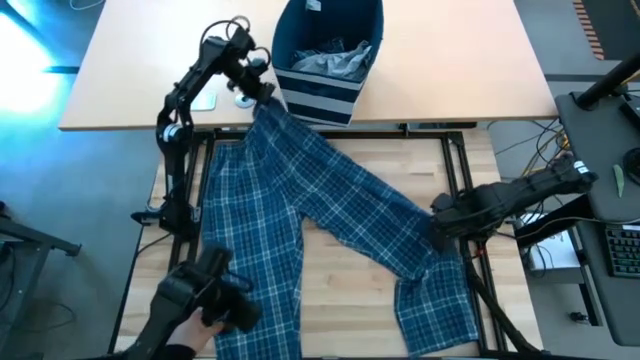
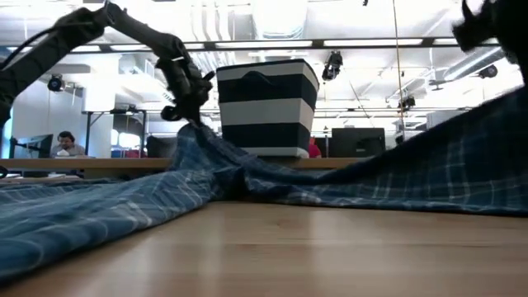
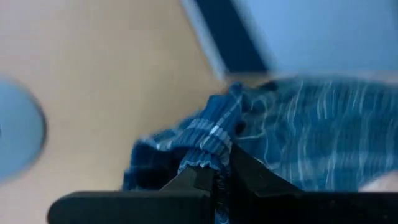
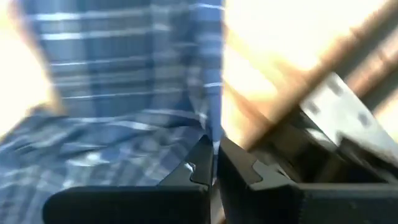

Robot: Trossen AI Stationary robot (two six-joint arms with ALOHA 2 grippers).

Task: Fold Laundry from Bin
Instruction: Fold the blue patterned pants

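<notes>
**Visitor:** Trousers, plaid: where do they lie, and which way does the long axis run?

**Onlooker:** Spread over the table, from the bin at the far side diagonally toward the near right corner, one leg also running down the left.

**Visitor:** And the claws?

**Onlooker:** Left gripper, just beside the bin, is pinched on the waistband end. Right gripper, at the right edge, is clamped on the outer leg's edge. Each end is already held by its nearer arm; judged from this, the next move brings the outer leg across over the other.
</notes>
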